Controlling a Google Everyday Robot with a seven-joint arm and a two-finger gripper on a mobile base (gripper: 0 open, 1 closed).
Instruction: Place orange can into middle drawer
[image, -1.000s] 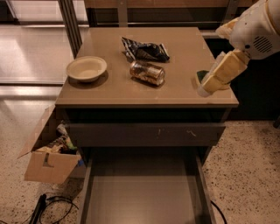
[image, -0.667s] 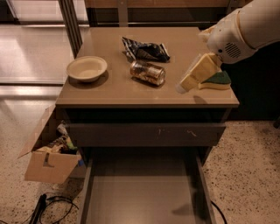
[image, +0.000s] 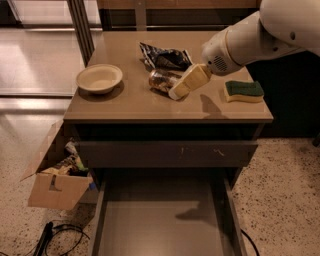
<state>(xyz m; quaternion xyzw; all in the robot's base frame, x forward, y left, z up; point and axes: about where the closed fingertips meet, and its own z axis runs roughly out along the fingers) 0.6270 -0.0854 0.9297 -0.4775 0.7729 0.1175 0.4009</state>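
I see a brown cabinet (image: 125, 107) filling the middle of the frame. My white robot arm (image: 260, 35) reaches in from the upper right. At the bottom centre, the middle drawer (image: 160, 225) stands pulled out, its plain floor in shadow; above it sits a shut drawer front (image: 165, 152). A cardboard box (image: 55, 187) of clutter sits at the lower left. On the cabinet top are a dark foil snack bag (image: 165, 56) at centre rear, a pale bowl (image: 99, 77) at left, and a green sponge (image: 244, 90) at right. The orange can (image: 160, 79) lies on its side at centre, just in front of the bag. The cream gripper (image: 179, 91) slants down over the can's right end; I cannot tell whether it is apart or together.
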